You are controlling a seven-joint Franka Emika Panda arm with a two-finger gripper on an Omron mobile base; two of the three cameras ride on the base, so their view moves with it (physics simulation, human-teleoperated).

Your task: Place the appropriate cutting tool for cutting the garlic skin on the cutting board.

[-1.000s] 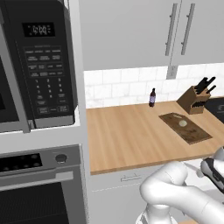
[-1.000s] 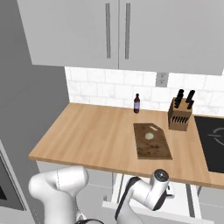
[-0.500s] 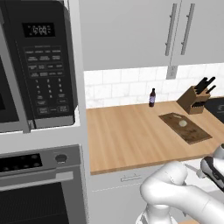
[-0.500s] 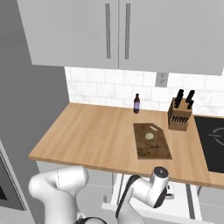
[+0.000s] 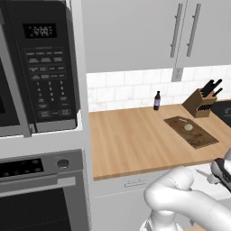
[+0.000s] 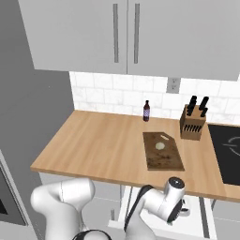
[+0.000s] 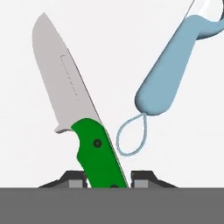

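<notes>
The knife (image 7: 83,122) lies flat on a white surface in the hand view, its green handle toward the camera and its silver blade running up and away to the left. The handle sits between the two dark finger tips of the gripper (image 7: 107,177), which press close against its sides, so the jaws look nearly closed on the handle; this reads as a grasp just made, ready for a lift. Taking it by the handle keeps the blade free and clear of the fingers, which should make it easy to lay down flat later.

Just beside the knife, to the right, lies the blue-handled tool (image 7: 168,70) with a thin loop at its end; the loop comes near the green handle, and I cannot tell whether it touches it. A straight upward lift looks wise, so the loop is not dragged along.

The cutting board (image 6: 162,151) rests on the wooden counter (image 6: 103,145), with the garlic (image 6: 160,146) on its far half, leaving bare board nearer the robot for the knife. A knife block (image 6: 192,124) and a small dark bottle (image 6: 146,111) stand by the wall.

The arm folds low below the counter's front edge, its wrist turned down into what looks like an open drawer (image 6: 197,220), well below the board
</notes>
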